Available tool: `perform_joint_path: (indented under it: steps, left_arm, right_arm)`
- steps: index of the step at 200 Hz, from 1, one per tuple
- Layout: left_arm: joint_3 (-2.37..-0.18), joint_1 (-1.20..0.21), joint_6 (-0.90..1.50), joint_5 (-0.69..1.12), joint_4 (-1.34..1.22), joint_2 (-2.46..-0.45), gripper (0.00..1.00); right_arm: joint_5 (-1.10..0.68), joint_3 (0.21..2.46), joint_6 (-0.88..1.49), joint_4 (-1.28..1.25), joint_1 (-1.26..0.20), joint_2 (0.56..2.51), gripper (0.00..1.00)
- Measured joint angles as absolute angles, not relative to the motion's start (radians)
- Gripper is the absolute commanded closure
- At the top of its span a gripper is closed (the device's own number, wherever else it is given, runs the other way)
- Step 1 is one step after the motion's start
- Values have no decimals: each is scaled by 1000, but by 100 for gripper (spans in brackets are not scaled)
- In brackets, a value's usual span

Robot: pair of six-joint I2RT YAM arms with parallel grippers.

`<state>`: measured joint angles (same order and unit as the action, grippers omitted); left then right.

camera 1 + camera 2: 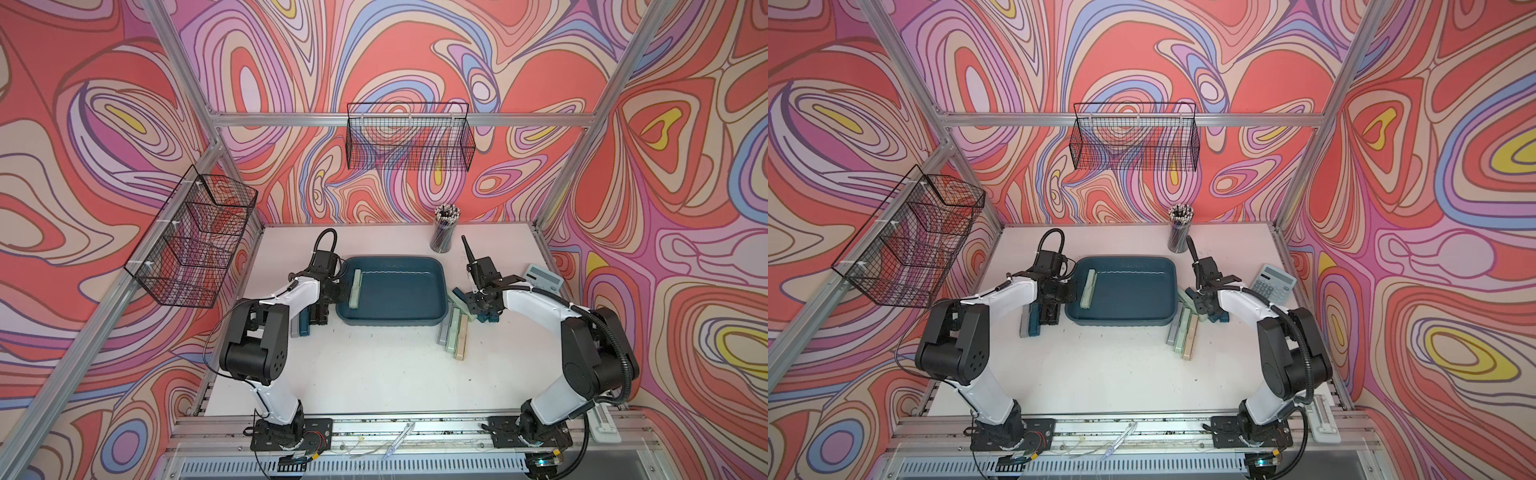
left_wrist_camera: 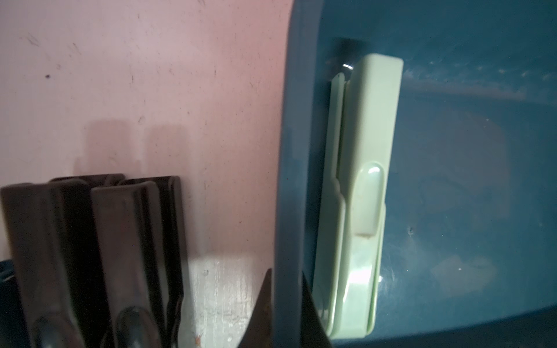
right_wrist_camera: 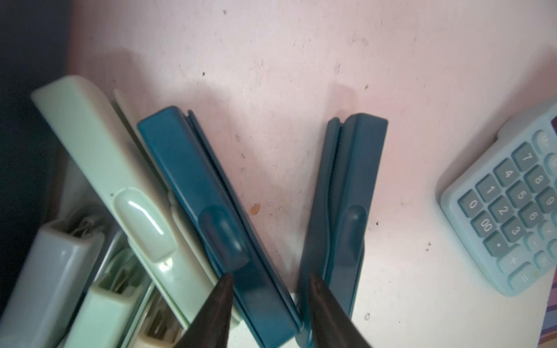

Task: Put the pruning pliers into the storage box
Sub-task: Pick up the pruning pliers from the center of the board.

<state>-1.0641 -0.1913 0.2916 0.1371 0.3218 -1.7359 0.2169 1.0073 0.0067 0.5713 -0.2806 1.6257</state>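
The storage box, a dark teal tray, sits mid-table with one mint pruning pliers lying along its left wall. My left gripper is shut on the box's left rim, one finger on each side. My right gripper points down at the box's right side. Its jaws straddle a teal-blue pliers, and I cannot make out whether they press on it. A second teal pliers and a mint one lie beside it.
Grey, mint and beige pliers lie in front of the right gripper. Grey and teal ones and black ones lie by the left arm. A calculator, a pencil cup and two wire baskets stand around.
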Motion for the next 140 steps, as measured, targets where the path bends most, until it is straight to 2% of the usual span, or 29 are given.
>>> perform_joint_path:
  steps: [102, 140]
  left_arm:
    - [-1064, -191, 282, 121, 322, -1736, 100]
    - [-1064, -191, 281, 118, 322, -1736, 100]
  right_arm:
    - [209, 1014, -26, 572, -280, 1697, 53]
    - [189, 1035, -41, 563, -276, 1734, 58]
